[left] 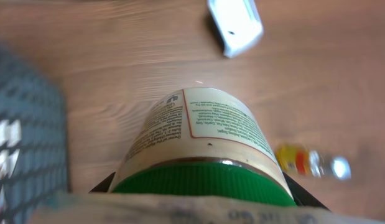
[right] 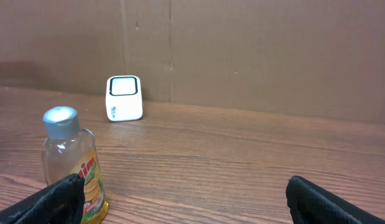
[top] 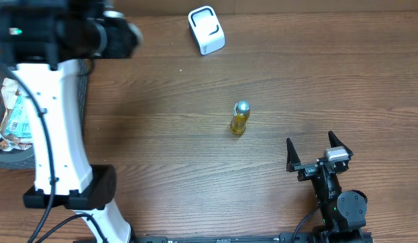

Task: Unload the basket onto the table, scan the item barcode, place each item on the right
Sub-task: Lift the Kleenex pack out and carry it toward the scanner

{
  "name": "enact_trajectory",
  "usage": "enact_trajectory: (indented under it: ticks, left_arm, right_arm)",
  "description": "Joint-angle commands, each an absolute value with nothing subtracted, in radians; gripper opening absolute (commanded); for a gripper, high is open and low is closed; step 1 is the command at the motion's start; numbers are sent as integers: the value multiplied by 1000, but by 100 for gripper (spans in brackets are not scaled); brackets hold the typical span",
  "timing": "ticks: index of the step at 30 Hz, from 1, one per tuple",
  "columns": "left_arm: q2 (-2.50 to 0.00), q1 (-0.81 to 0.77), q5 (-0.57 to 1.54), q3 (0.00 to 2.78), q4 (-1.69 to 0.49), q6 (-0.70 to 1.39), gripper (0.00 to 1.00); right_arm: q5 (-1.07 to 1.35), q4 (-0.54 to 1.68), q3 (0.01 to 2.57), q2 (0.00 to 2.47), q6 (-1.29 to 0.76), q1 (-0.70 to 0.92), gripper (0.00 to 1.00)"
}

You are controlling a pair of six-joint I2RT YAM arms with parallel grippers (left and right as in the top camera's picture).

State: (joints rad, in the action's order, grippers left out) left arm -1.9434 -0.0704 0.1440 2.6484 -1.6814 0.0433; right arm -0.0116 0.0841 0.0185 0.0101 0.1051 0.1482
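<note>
Left claw (left: 203, 190) closed around a round jar with a green ribbed lid and a cream printed label edged in red (left: 198, 127), dark fingers (left: 102, 185) just visible on either side of the lid. Jar held above the brown wood-grain worktop (left: 117, 56), lid end toward the wrist camera, base pointing away and down. Small print on the label side in view, too soft to read. Along the bottom edge of that view, a pale blurred strip, impossible to identify.

Left of the jar and below it, a dark mesh basket (left: 24, 143), seen from overhead at the left edge of the worktop with crumpled packets inside. Ahead of the jar and well apart from it, a small white box-shaped barcode scanner (left: 236, 26) sitting near the far edge. Off to the right of the jar, a small clear bottle of yellow liquid with a silver cap (top: 240, 118), upright at mid-worktop, touching nothing. White left arm (top: 57, 128) rising tall along the left side.

Right claw (top: 309, 139) spread wide and empty, black fingers (right: 49, 202) low at the near right corner. Pointed toward the far edge, bottle ahead and to its left, scanner farther back. Behind the scanner in the right wrist view, a plain brown cardboard wall (right: 273, 56).
</note>
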Motion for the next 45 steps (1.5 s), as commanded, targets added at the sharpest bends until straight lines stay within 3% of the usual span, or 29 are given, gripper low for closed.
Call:
enact_trajectory:
  ticks: [1,9,21,27,35,45]
  left_arm:
    - [-1929,-156,158,2621,-1679,-141,41]
    - [-1946,-287,177,2516,-1689,-225,41]
    - [-1953,-334,145,2028,-1563,-188,48]
    - [-1953,-334,85,1864,-1385,72,45]
    - [-1953,-347,-12,1724,-1245,678,40]
    - [-1954,-408,-139,1535,-1048,892,47]
  right_arm:
    - [-22,82,8,3,110,146,100]
    - [-22,82,8,3,109,146,100]
    - [-22,82,8,3,109,146,100]
    - [-22,82,8,3,110,146,100]
    - [-22,82,8,3,110,146,100]
    - [-22,82,8,3,109,146,100]
